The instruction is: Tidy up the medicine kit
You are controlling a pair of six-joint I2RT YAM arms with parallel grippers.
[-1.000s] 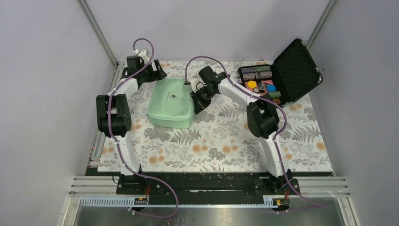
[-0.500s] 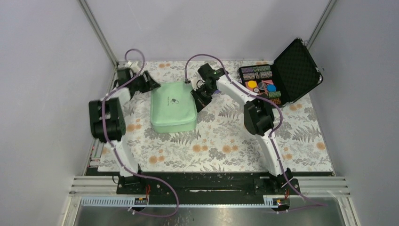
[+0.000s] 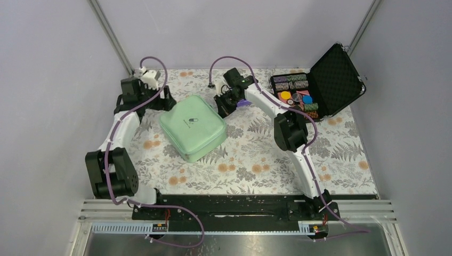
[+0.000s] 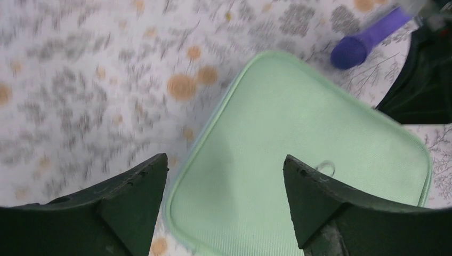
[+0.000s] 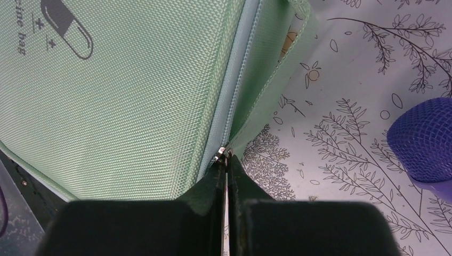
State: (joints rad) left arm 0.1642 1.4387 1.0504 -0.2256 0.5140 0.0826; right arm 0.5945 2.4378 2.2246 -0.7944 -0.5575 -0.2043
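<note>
Tool on the left hangs just beside the far-left corner of the medicine kit, while the right tool meets the kit's far-right corner. The mint-green kit lies partly unzipped and turned at a diagonal, left of centre on the bench, but its contents are hidden. At the far right corner a black case stands open with its foam-lined lid tilted back. Its tray holds rows of patterned pieces and several colourful discs. Open floral cover runs from the kit's near edge to the arm bases and across to the right edge.

From the left wrist, the left tool is spread wide above the kit and grips nothing. A purple object lies just past the kit's far corner.

From the right wrist, the right tool is pinched tight on a small metal zipper pull at the end of the zipper's open stretch. The kit's lid carries a dark capsule logo and lettering cut by the frame edge — only "bag" reads clearly. The purple object, mesh-textured here, rests on the bench nearby.
</note>
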